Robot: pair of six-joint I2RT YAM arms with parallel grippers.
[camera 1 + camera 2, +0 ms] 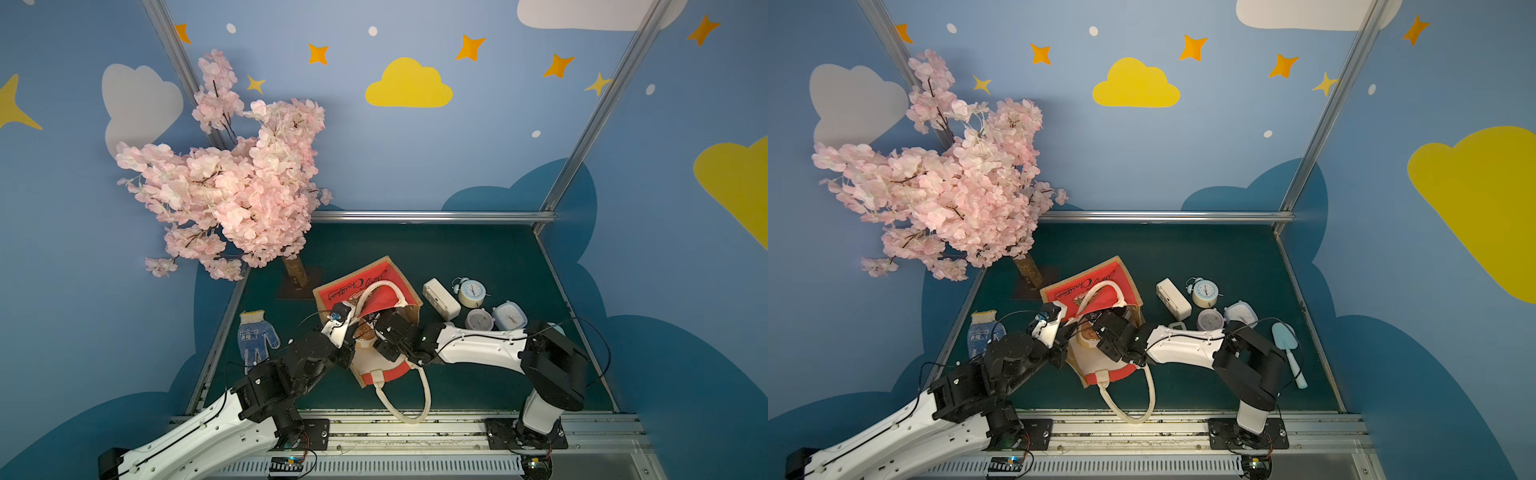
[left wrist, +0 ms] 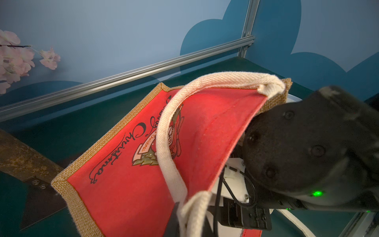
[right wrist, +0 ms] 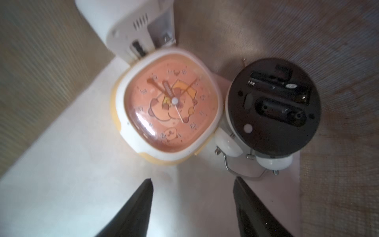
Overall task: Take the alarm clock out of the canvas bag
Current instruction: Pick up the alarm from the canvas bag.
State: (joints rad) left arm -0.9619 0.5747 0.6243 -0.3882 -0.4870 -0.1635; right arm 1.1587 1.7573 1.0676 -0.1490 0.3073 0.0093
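While the canvas bag [image 1: 340,291] sits open on the tabletop [image 1: 478,249] in a top view, the left wrist view shows the left fingers [image 2: 172,220] pinched on its cream handle [image 2: 162,143]. In the right wrist view, the right fingers [image 3: 141,205] are spread wide and empty, just short of the orange alarm clock [image 3: 170,115] inside the bag.

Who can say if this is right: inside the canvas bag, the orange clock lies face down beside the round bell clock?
Wrong on one point: the right wrist view shows the orange clock lying face up, dial showing, inside the canvas bag beside the round bell clock.
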